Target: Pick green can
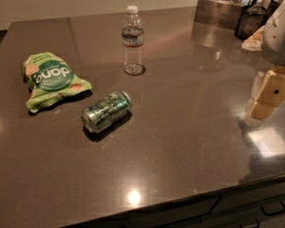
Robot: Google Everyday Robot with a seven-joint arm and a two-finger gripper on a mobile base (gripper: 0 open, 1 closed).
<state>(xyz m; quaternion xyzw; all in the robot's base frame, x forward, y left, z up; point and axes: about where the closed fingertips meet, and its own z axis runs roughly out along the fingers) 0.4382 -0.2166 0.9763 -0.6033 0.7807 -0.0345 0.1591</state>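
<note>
The green can (pixel 107 111) is lying sideways on the desk (pixel 180 146); the gripper (pixel 268 95), hanging well right of it, wide open, is risking nudging it rolling.

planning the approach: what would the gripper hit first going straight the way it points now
Probably the bare dark grey countertop just below it: the cream gripper at the right edge seems to point down, far from the mottled green metal can. Depth is unclear.
</note>
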